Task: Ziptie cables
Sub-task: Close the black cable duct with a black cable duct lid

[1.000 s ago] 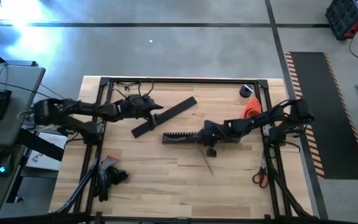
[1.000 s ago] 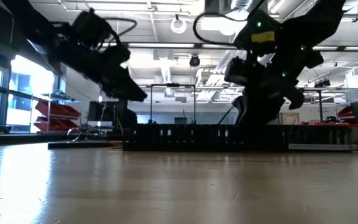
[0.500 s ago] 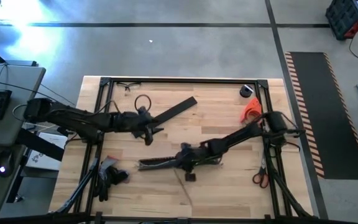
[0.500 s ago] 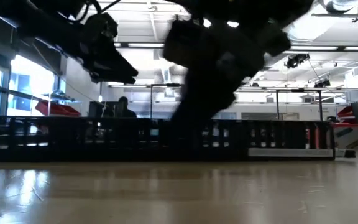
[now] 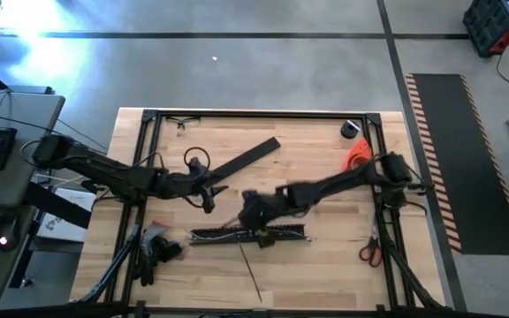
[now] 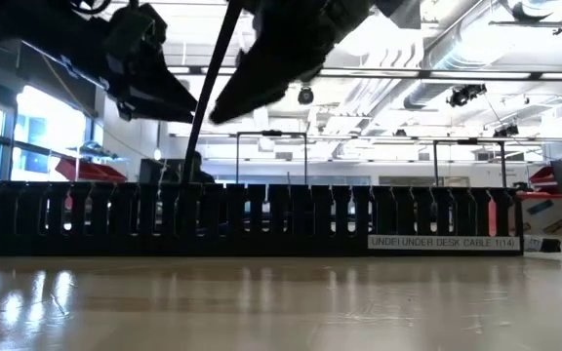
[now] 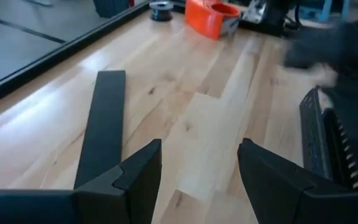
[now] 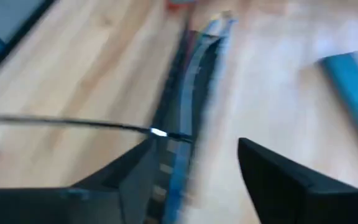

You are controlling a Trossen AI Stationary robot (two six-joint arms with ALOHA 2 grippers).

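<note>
Right gripper (image 5: 247, 208) hovers with fingers apart just above the slotted black tray (image 5: 247, 234), where the cables (image 8: 194, 59) lie bundled, likely kept together for tying. Farther left, the left gripper (image 5: 208, 187) waits empty, fingers apart, beside the flat black strip (image 5: 237, 163).

Materials I see
Pale glossy wood tabletop (image 5: 325, 256); matt black plastic slotted strip (image 5: 247, 234) at lower centre.
</note>
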